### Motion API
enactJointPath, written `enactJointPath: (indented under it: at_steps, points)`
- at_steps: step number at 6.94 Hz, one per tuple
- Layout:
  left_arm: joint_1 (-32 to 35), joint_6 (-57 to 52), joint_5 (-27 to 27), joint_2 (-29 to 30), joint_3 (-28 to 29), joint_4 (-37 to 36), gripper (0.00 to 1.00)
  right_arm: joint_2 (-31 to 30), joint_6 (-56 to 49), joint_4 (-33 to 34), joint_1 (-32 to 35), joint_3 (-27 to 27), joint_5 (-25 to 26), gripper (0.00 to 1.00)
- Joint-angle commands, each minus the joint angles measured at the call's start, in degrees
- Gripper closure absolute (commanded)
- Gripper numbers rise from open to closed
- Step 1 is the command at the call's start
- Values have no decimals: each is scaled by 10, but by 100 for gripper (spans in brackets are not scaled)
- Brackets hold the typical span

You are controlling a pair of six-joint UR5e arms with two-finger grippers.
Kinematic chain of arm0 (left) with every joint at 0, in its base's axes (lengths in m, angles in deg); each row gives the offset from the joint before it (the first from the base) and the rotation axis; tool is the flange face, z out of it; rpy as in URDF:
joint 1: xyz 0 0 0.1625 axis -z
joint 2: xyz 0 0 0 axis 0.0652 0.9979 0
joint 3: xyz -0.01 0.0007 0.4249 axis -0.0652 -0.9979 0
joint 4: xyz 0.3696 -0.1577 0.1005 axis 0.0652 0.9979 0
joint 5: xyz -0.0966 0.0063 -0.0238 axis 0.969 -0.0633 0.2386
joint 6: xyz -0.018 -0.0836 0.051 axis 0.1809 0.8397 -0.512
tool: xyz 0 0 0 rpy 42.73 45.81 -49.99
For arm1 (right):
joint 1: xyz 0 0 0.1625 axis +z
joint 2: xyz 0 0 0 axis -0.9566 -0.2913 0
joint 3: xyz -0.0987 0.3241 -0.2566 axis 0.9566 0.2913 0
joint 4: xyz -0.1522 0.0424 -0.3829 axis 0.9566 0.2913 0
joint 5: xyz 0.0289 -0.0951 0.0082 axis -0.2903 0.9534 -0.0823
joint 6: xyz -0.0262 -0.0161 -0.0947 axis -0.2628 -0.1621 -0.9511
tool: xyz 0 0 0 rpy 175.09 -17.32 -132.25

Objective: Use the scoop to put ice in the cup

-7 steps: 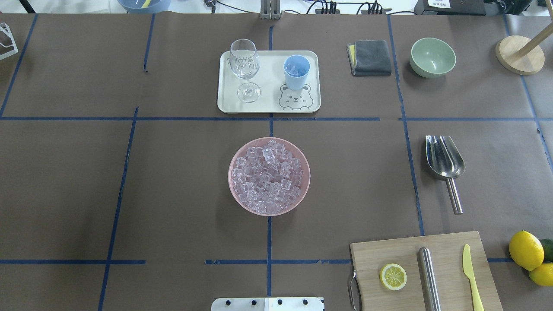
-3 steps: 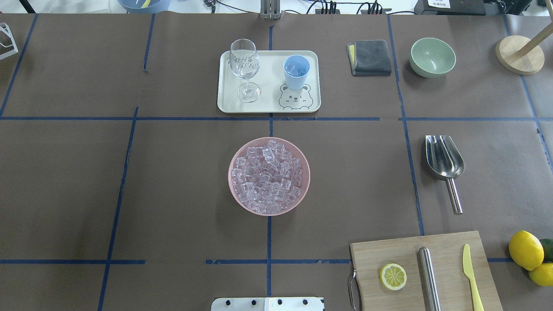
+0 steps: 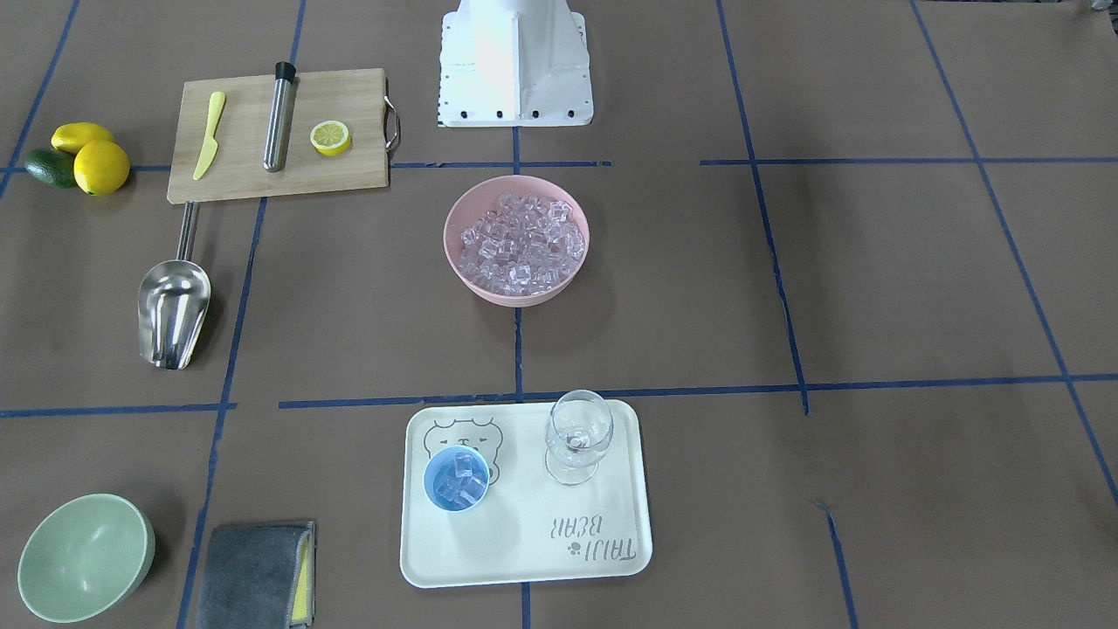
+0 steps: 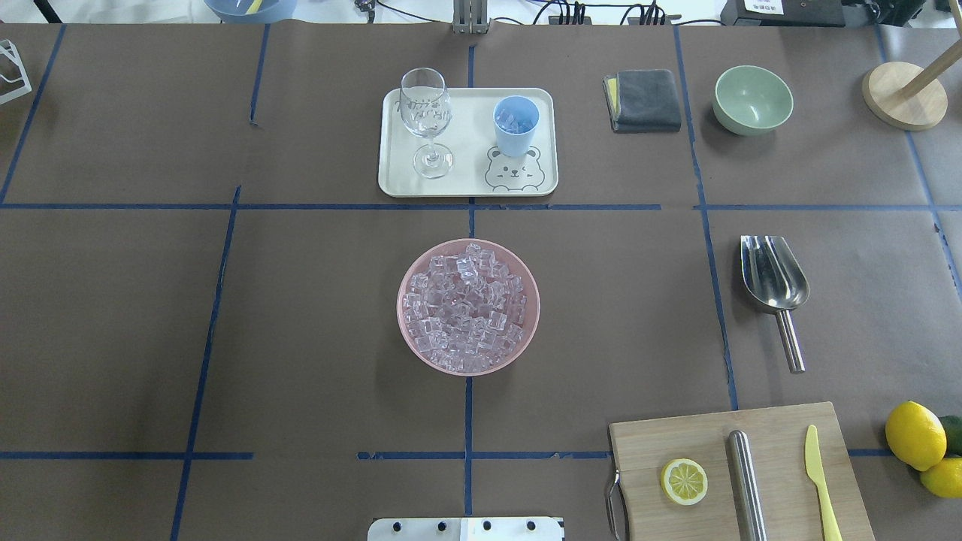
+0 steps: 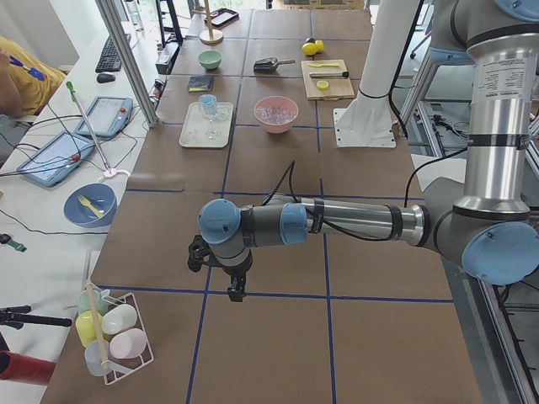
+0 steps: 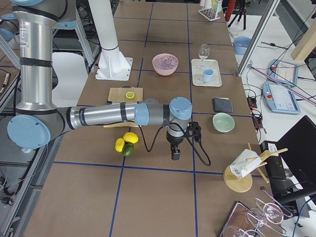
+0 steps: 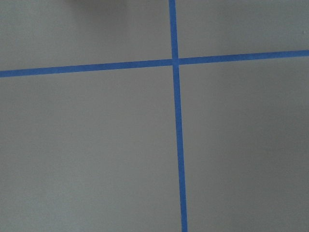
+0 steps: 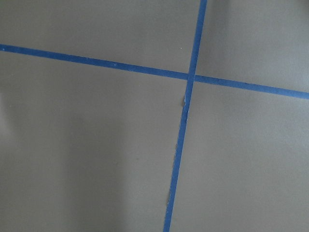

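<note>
The ice (image 4: 467, 306) fills a pink bowl (image 4: 406, 330) at the table's middle. The light-blue cup (image 4: 515, 125) stands on a white tray (image 4: 466, 180) at the far side and holds a few ice cubes (image 3: 458, 480). The steel scoop (image 4: 774, 285) lies free on the table at the right, its handle towards the robot. My left gripper (image 5: 237, 290) shows only in the exterior left view, over bare table far from all of this. My right gripper (image 6: 175, 154) shows only in the exterior right view, beside the lemons. I cannot tell whether either is open or shut.
A wine glass (image 4: 426, 120) stands on the tray beside the cup. A cutting board (image 4: 646, 443) with a lemon half, a steel cylinder and a yellow knife lies at the near right. Lemons (image 4: 915, 434), a green bowl (image 4: 752, 99) and a grey cloth (image 4: 646, 100) are on the right.
</note>
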State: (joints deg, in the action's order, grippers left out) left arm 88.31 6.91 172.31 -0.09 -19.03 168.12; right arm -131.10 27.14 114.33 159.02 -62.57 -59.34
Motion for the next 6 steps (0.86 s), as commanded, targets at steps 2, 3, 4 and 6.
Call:
enactJointPath:
  at_steps: [2,3,4,6]
  points:
    - [0,0,26,-3,1,13,0,-1,3,2,0,13,-53,0]
    - [0,2,29,-4,2,26,0,-2,1,1,0,26,-57,0]
    - [0,4,26,-5,1,33,0,1,1,-1,0,26,-58,0]
    - [2,9,14,-5,1,70,0,9,0,-1,2,36,-53,0]
